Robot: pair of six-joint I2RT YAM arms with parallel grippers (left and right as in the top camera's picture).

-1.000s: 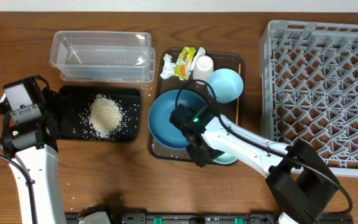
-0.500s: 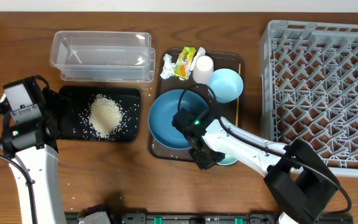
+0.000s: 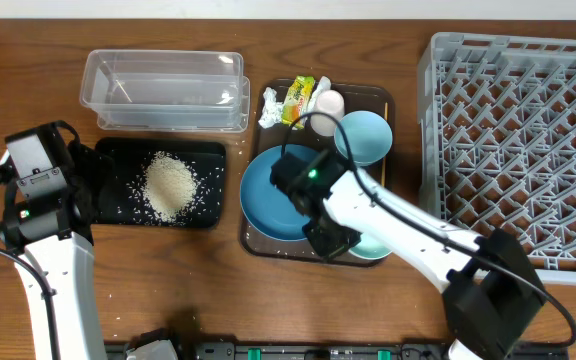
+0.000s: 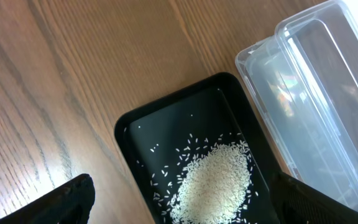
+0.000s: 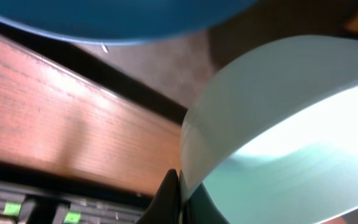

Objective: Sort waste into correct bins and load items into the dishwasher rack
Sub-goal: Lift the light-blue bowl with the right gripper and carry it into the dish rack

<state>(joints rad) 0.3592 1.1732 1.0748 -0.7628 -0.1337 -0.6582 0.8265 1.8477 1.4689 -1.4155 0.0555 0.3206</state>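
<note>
1. Overhead: the right gripper point(image 3: 333, 240), half open a second ago, is now closed on the rim of the mint bowl point(image 3: 376, 247). The rack point(image 3: 513, 150) stands well to the right of the jaws, so I judge a lift comes next.
2. Left wrist: the left gripper point(image 4: 185, 205) is unchanged, with its jaws wide. The rice point(image 4: 213, 180) lies just ahead of them.
3. Right wrist: the bowl's rim is pinched between the jaws.

Smooth mint bowl point(image 5: 272, 124), grained wooden table point(image 4: 73, 62)
</note>
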